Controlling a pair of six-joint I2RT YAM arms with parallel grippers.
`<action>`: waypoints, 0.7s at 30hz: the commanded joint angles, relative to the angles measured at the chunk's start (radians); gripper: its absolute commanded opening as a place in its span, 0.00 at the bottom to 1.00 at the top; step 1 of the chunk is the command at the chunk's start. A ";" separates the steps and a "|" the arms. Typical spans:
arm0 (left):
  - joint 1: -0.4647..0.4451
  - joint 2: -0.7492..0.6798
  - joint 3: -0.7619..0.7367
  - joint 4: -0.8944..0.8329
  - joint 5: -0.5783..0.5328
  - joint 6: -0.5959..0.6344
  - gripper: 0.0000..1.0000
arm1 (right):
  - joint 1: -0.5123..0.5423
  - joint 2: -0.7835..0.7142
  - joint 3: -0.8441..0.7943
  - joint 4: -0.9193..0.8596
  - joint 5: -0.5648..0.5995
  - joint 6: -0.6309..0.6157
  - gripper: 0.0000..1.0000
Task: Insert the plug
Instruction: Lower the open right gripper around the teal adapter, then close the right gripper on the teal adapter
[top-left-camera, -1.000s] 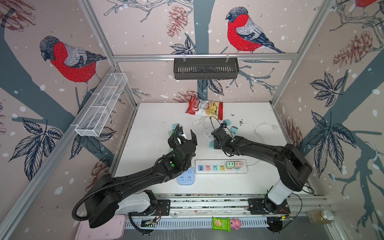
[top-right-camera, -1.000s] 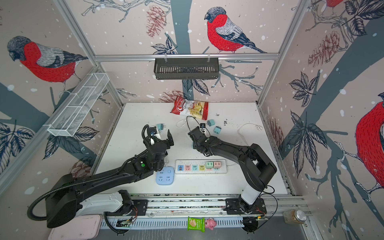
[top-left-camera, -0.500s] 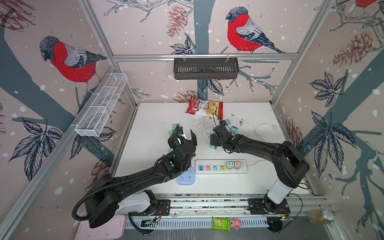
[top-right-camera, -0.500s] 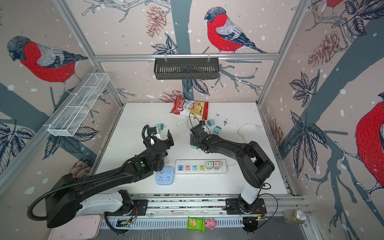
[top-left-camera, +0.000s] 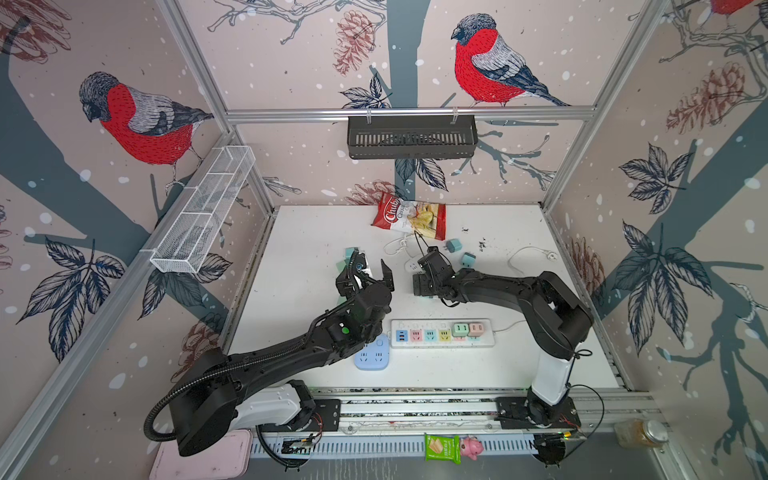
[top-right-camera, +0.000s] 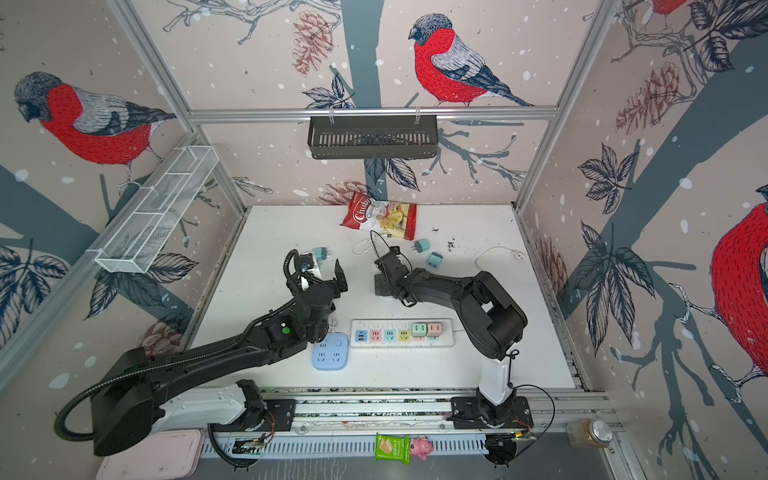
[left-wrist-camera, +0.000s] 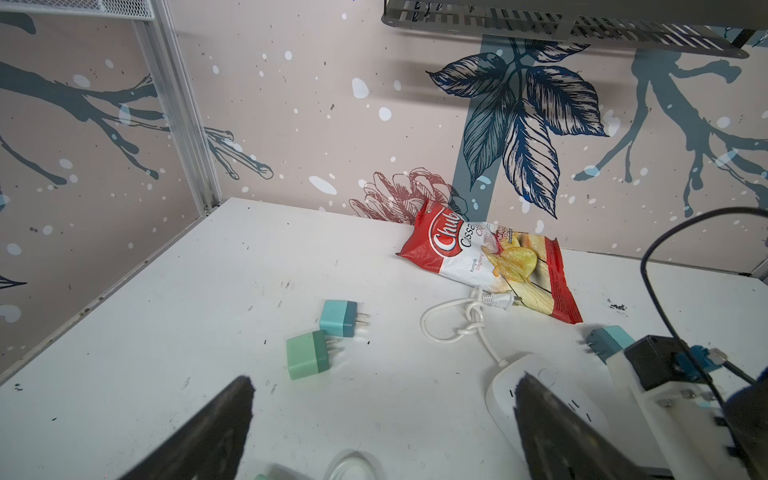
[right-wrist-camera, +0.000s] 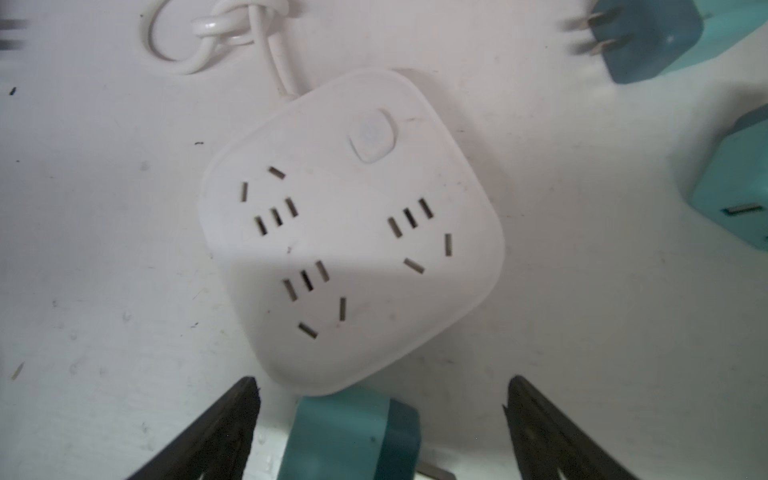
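1. The white table (top-left-camera: 299, 257) fills the centre and lower middle of both top views.
2. The left arm runs from the lower left toward the centre. The left gripper (top-left-camera: 368, 272) sits just left of centre, its fingers (left-wrist-camera: 224, 419) spread wide with nothing held, only a white cable loop and the edge of a green plug on the table between them.
3. The right arm bends in from the lower right. The right gripper (top-left-camera: 420, 286) points down at the table just right of centre. In the right wrist view its fingers (right-wrist-camera: 232, 419) are released and clear of the plug on both sides.
4. A long power strip (top-left-camera: 442, 332) lies across the lower centre of the table. A green and a pink plug sit in its right-hand outlets.
5. A red chips bag (top-left-camera: 409, 216) lies at the upper centre of the table, against the back wall.
6. A blue socket block (top-left-camera: 372, 353) lies just left of the long strip, partly under the left arm.
7. The white square socket (right-wrist-camera: 353, 232) lies face up, all its slots free. In a top view it shows (top-left-camera: 411, 264) just above the right gripper.
8. The teal plug (right-wrist-camera: 353, 436) lies on the table between the right gripper's parted fingers, against the rim of the white square socket and not in any slot. In both top views the gripper hides it.
9. A turquoise plug (left-wrist-camera: 338, 318) and a green plug (left-wrist-camera: 307, 353) lie side by side beyond the left gripper.
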 joint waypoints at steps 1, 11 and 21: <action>0.002 -0.006 -0.001 0.037 -0.005 0.001 0.97 | 0.018 -0.015 -0.020 0.018 -0.021 0.021 0.91; 0.003 -0.009 0.001 0.035 -0.001 0.003 0.98 | 0.089 -0.028 -0.054 0.026 -0.018 0.079 0.83; 0.002 -0.013 0.003 0.031 -0.002 0.003 0.97 | 0.170 -0.040 -0.030 0.017 -0.016 0.138 0.76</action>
